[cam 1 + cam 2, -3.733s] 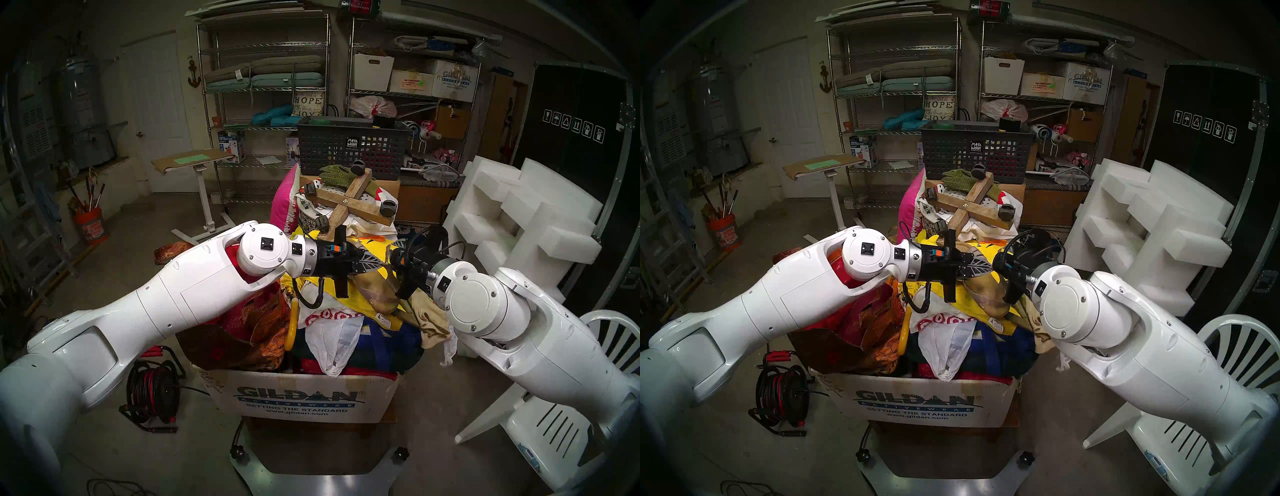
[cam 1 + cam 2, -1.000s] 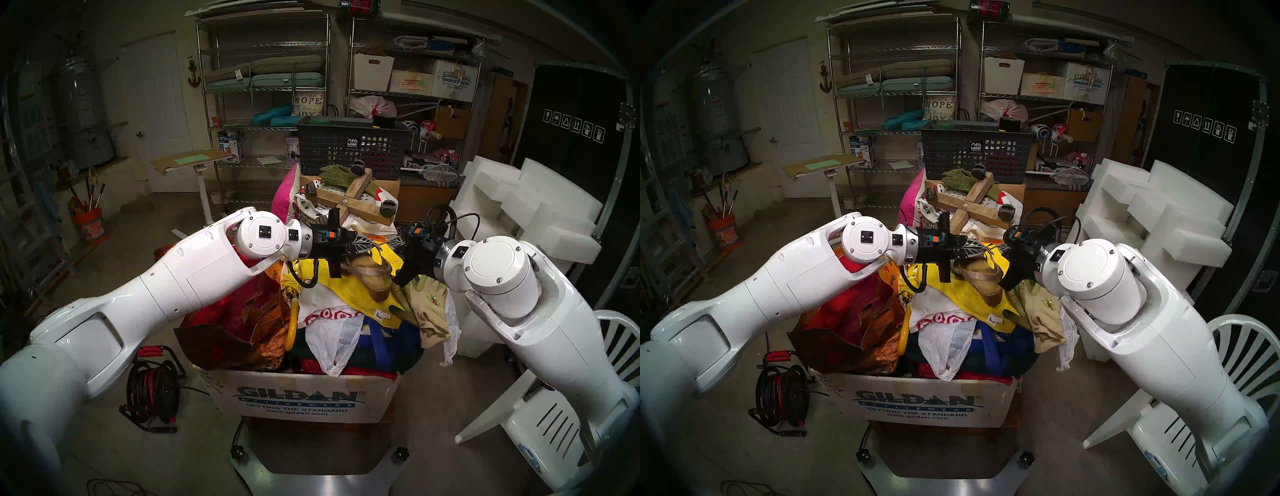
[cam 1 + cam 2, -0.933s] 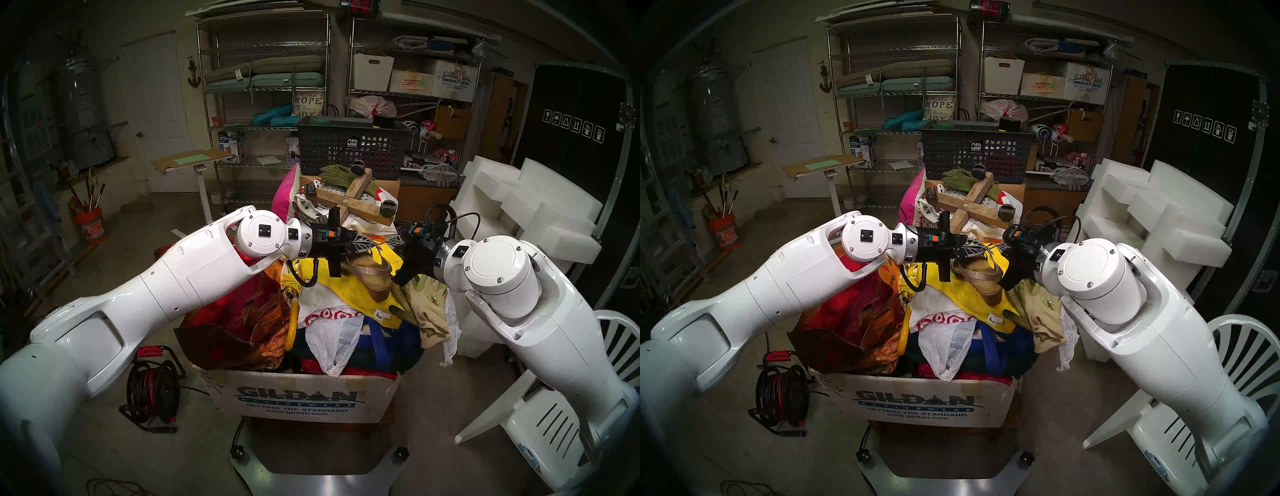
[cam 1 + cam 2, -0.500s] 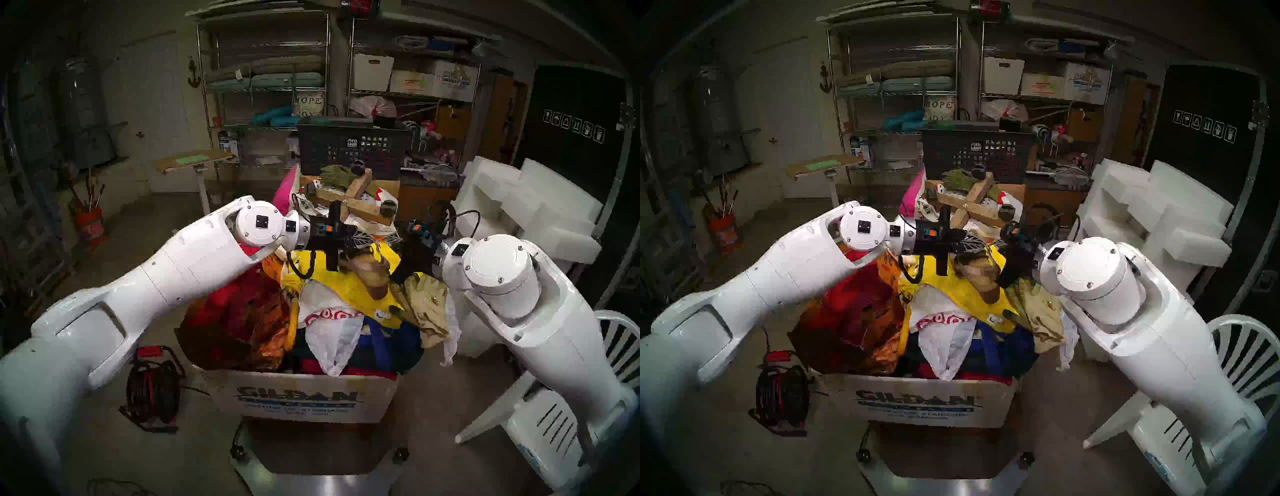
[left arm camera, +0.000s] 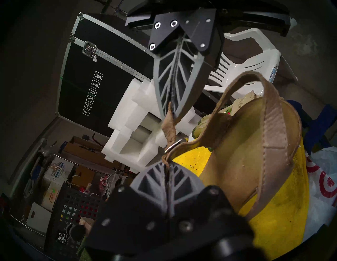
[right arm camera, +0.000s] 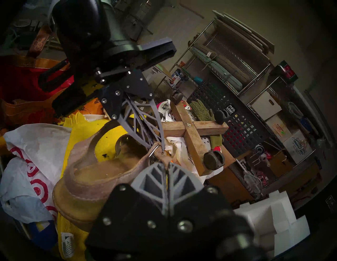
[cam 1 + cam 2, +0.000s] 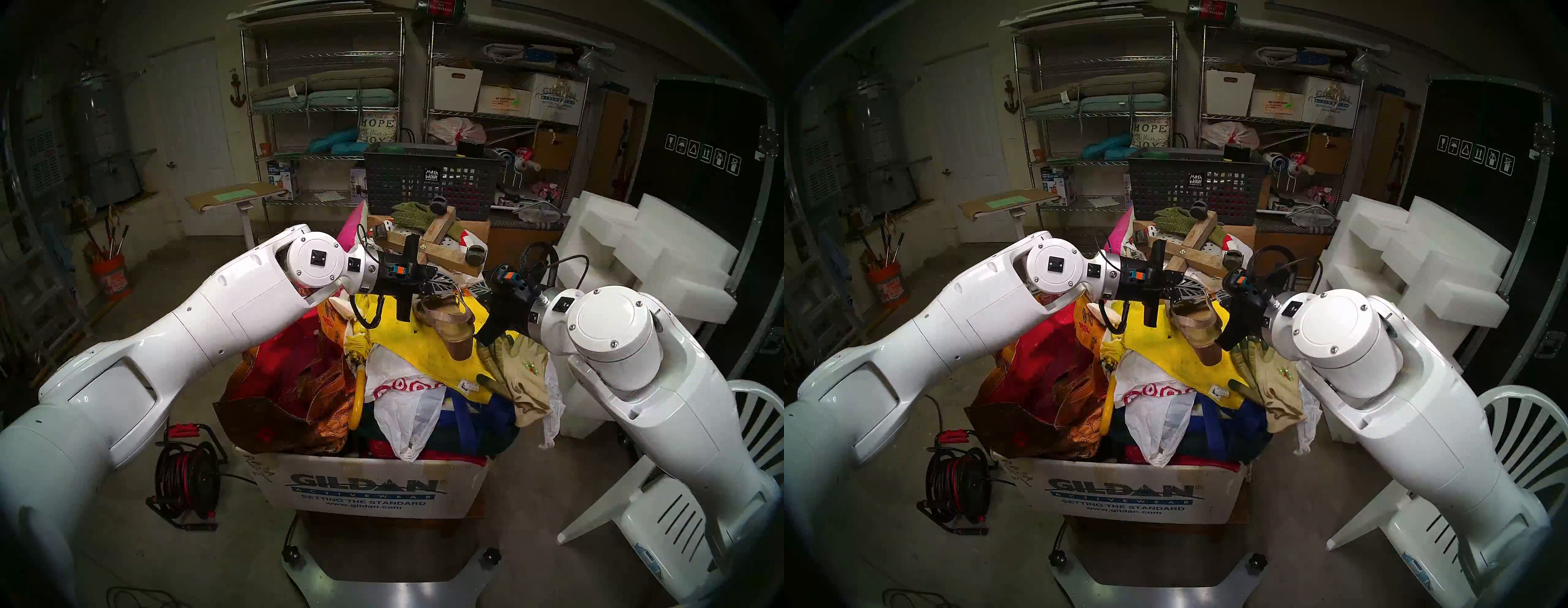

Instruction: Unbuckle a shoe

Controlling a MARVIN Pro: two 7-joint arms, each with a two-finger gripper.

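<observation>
The tan shoe (image 7: 449,325) hangs by its thin strap between my two grippers, heel down, just above the yellow cloth (image 7: 428,361) on the pile. My left gripper (image 5: 166,165) is shut on the strap right beside the small metal buckle ring (image 5: 172,145). My right gripper (image 6: 166,164) is shut on the strap's free end on the other side of the ring (image 6: 152,152). The two grippers' tips nearly touch, left gripper (image 7: 455,285) and right gripper (image 7: 476,289). The shoe's insole (image 5: 237,164) and wide front band show in the left wrist view.
A cardboard Gildan box (image 7: 369,492) overflows with bags and cloth under the shoe. Tan gloves (image 7: 524,375) lie at its right edge. Behind stand a wooden cross with casters (image 7: 437,244) and a dark mesh basket (image 7: 428,182). White foam blocks (image 7: 662,271) and a chair (image 7: 662,522) are on the right.
Both grippers have risen and moved a little farther away, still shut on the strap. The shoe has come up with them and tipped heel down.
</observation>
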